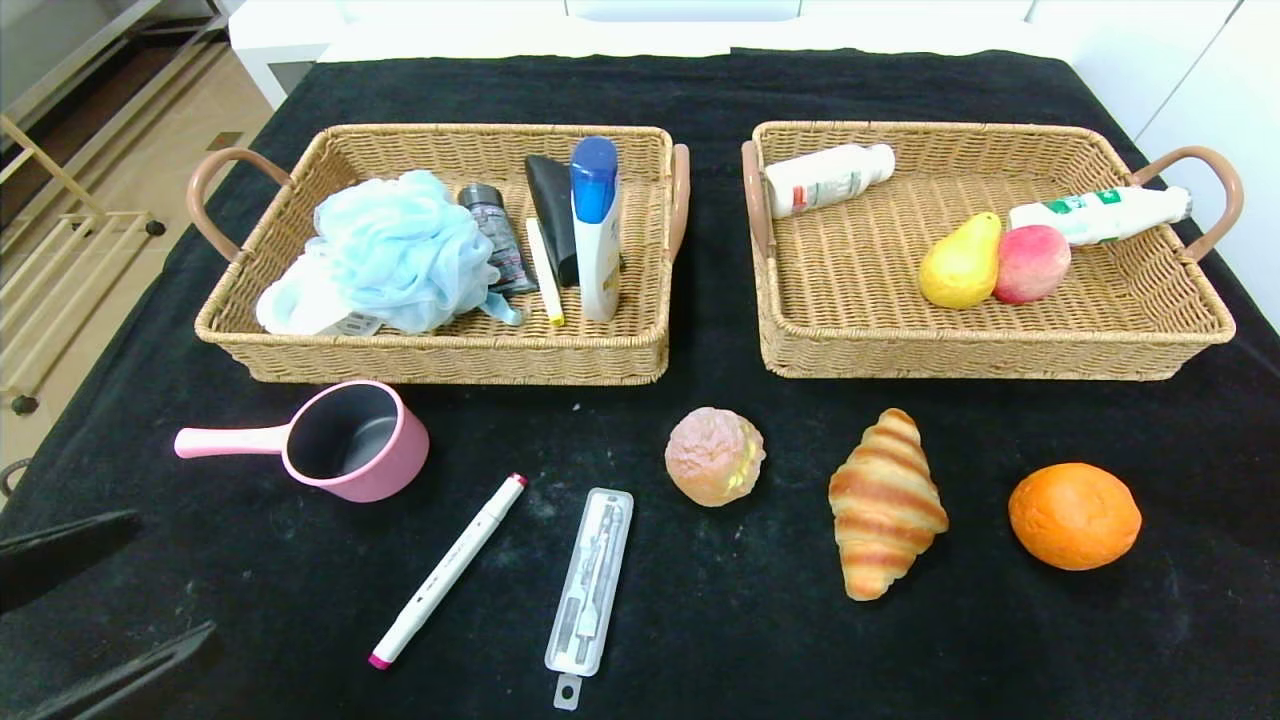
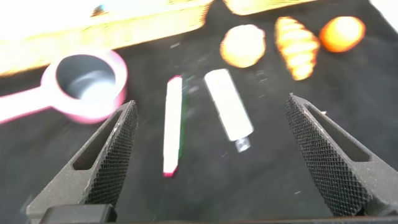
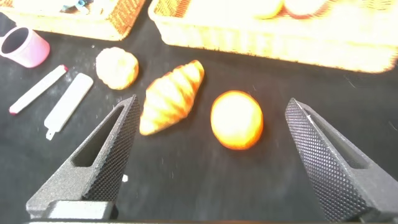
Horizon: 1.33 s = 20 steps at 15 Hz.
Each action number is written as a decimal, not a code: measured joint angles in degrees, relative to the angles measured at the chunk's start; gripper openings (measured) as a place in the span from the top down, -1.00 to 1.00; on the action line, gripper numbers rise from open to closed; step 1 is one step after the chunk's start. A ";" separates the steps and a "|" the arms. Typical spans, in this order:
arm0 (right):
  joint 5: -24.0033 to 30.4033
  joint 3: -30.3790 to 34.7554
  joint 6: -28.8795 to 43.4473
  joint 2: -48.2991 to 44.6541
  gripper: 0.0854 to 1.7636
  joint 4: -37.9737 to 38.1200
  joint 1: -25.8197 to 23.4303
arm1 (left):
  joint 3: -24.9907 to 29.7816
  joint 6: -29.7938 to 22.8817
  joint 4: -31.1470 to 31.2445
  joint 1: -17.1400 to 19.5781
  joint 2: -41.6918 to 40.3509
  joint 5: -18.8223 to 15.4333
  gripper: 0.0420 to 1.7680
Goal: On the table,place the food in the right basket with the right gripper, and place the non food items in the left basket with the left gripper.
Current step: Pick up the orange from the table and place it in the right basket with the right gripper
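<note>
left gripper (image 2: 211, 155): wide open, empty, above marker (image 1: 448, 570) and case (image 1: 591, 583)
pot (image 1: 345, 440): before left basket (image 1: 430, 350), unsorted
croissant (image 1: 885, 502), orange (image 1: 1074, 515): await right basket (image 1: 990, 350)
right gripper (image 3: 208, 158): wide open, empty, over orange

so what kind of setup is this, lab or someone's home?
Likely a staged lab sorting bench: a black-draped table, two wicker baskets, and props laid in a row, like the croissant and marker.
</note>
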 joint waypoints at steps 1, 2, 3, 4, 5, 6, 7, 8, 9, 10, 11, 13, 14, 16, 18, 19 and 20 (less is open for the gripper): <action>-1.66 -0.74 0.00 3.22 -0.94 -1.51 2.97 | -1.89 0.06 -0.22 -1.46 3.13 -0.18 -0.94; -3.62 -1.45 0.00 5.57 -0.94 -2.18 5.78 | -3.85 0.16 -0.37 -2.95 6.41 -0.52 -0.94; -6.21 -2.36 0.00 8.02 -0.94 -2.69 9.26 | -5.51 0.20 -0.55 -4.04 9.34 -1.07 -0.94; -8.80 -3.22 0.02 10.01 -0.94 -3.00 12.57 | -6.97 0.26 -0.85 -4.80 12.09 -1.87 -0.94; -12.13 -4.13 0.00 11.87 -0.94 -3.17 15.91 | -8.37 0.66 -1.49 -5.33 14.71 -2.67 -0.94; -14.03 -4.74 0.02 13.34 -0.94 -3.22 17.92 | -9.56 1.38 -1.94 -5.66 16.59 -3.30 -0.94; -14.81 -5.34 0.06 14.99 -0.94 -3.33 19.59 | -10.50 1.66 -2.10 -5.81 18.19 -3.50 -0.94; -14.90 -5.49 0.09 15.99 -0.94 -3.28 20.22 | -11.33 1.73 -2.07 -5.92 19.46 -3.50 -0.94; -14.92 -5.51 0.11 16.79 -0.94 -3.25 20.66 | -12.03 1.73 -2.15 -5.94 20.37 -3.46 -0.94; -14.86 -5.51 0.11 17.29 -0.94 -3.25 20.89 | -12.76 1.71 -2.16 -5.90 21.09 -3.41 -0.94; -14.84 -5.47 0.11 17.88 -0.94 -3.22 21.09 | -13.30 1.73 -2.12 -5.88 21.61 -3.28 -0.94; -14.84 -6.42 0.04 18.71 -0.94 -3.22 21.22 | -13.53 1.73 -1.62 -5.66 22.05 -3.16 -0.94; -14.86 -7.11 0.02 18.99 -0.94 -3.22 21.27 | -13.20 1.73 -1.60 -5.19 22.24 -3.17 -0.94; -14.90 -7.68 0.02 19.26 -0.94 -3.22 21.27 | -12.95 1.73 -1.49 -4.47 22.65 -2.72 -0.94; -14.98 -7.83 0.04 19.46 -0.94 -3.19 21.27 | -12.67 1.73 -1.24 -4.24 22.69 -1.82 -0.94; -14.98 -7.85 0.02 19.54 -0.94 -3.13 21.27 | -12.64 1.73 -1.24 -4.02 22.69 -1.76 -0.94; -15.36 -7.90 0.02 19.65 -0.94 -3.04 21.27 | -12.64 1.80 -1.07 -3.93 22.67 -1.62 -0.94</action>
